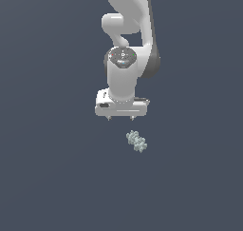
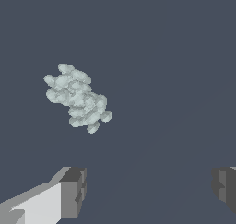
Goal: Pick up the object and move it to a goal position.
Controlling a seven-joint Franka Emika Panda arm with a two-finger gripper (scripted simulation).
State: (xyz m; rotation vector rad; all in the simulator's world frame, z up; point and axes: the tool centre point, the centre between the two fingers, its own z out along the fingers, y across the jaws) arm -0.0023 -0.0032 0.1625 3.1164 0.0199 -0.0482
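Note:
The object [image 1: 136, 141] is a small pale grey-green, bumpy, elongated cluster of knobs lying on the dark floor. It also shows in the wrist view [image 2: 77, 97]. My white gripper [image 1: 120, 118] hangs above and a little behind it, toward the exterior view's left, not touching it. In the wrist view the gripper [image 2: 150, 191] is open wide and empty. Its two grey fingertips [image 2: 73, 191] stand far apart, with the object outside the gap between them.
The white arm [image 1: 126, 44] rises behind the gripper at the top of the exterior view. The plain dark grey-blue floor [image 1: 52, 178] fills both views. No goal marker shows.

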